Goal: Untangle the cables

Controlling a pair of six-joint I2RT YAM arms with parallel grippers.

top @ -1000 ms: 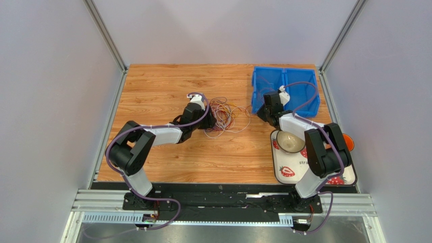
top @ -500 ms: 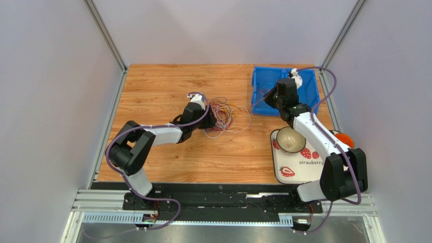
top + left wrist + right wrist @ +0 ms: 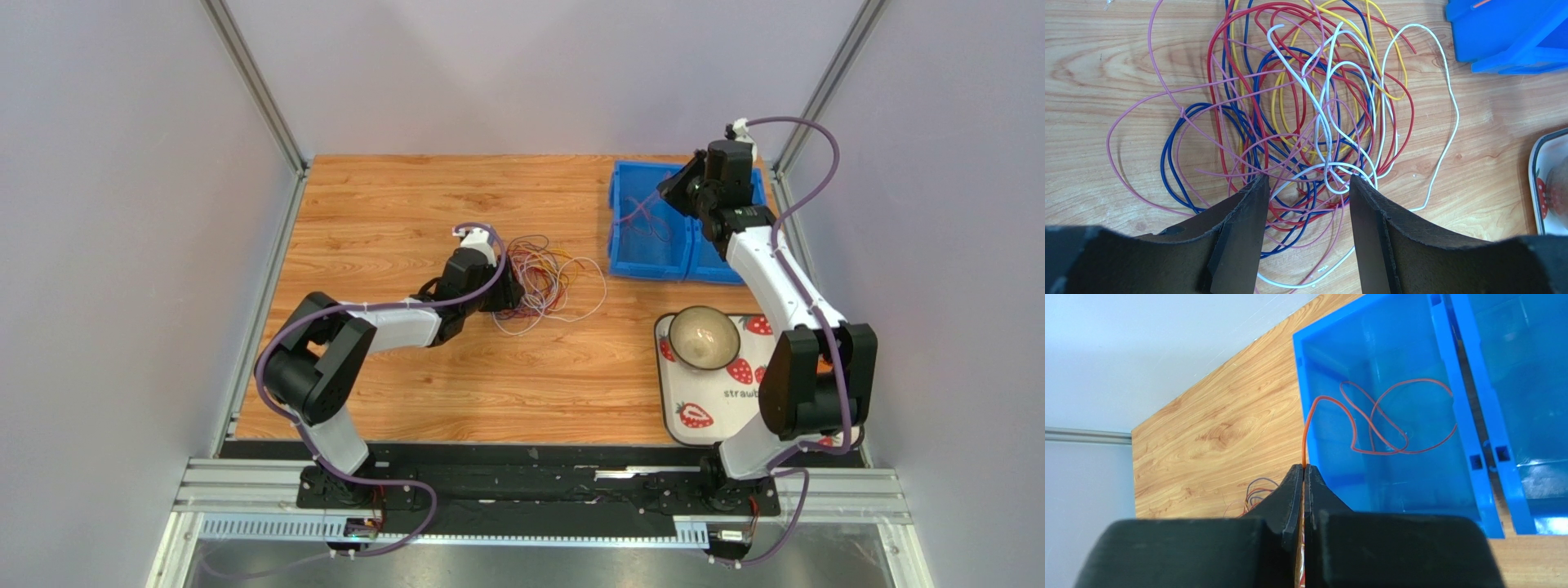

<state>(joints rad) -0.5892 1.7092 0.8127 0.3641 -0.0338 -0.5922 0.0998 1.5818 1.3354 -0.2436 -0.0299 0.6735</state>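
Wire is curling inside the blue bin (image 3: 1389,355) at the far right of the counter (image 3: 405,208): a single orange wire (image 3: 1305,441) is lying in a couple of loose loops on the smooth floor of the bin's left compartment. One end is running up to the right tool (image 3: 1303,471), whose flat black fingers are pressing tightly together on it. The bin is showing as rigid moulded plastic, two rectangular compartments sitting side by side with a slotted divider between them. Nearer the arms on the right, a white tray (image 3: 699,386) with rounded corners and printed red strawberries is carrying a round, pale bowl (image 3: 703,337) with a glossy inside. The rest of the cables (image 3: 1303,122) are lying in no container at all. They are resting in a heap on the bare wood-grain counter near its middle, to the left of the bin and apart from it. Red, blue, pink, yellow and white strands, all thin and limp, are crossing one another in overlapping loops, with one white strand sweeping out widest toward the tray. The left tool (image 3: 1308,184) is hovering at the near edge of this heap with its matte black fingers standing apart and several strands passing through the gap. Whether the fingers are touching any strand I cannot tell.
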